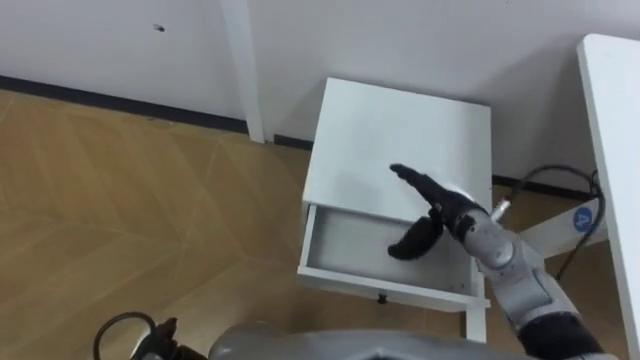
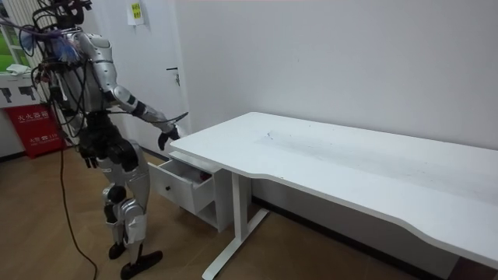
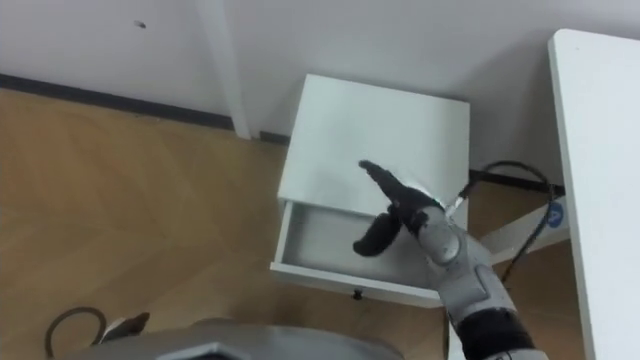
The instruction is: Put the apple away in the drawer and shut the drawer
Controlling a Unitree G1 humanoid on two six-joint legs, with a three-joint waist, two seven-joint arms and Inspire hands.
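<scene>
A small white cabinet (image 1: 400,130) stands against the wall with its top drawer (image 1: 345,245) pulled out toward me. My right hand (image 1: 432,212) hovers over the right part of the drawer, at the cabinet top's front edge. It is open, with the thumb stretched out and the fingers straight out over the cabinet top, and nothing shows in it. The drawer floor beside the hand is bare grey. In the room view a small reddish spot (image 2: 205,178) lies inside the drawer (image 2: 177,185); it may be the apple. My left hand (image 2: 89,159) hangs by my hip.
A large white desk (image 2: 350,163) stands right of the cabinet, and its edge (image 1: 610,150) runs down the right side of the eye view. Cables (image 1: 560,180) lie between desk and cabinet. Wooden floor (image 1: 150,200) spreads to the left. A white door frame (image 1: 240,70) rises behind.
</scene>
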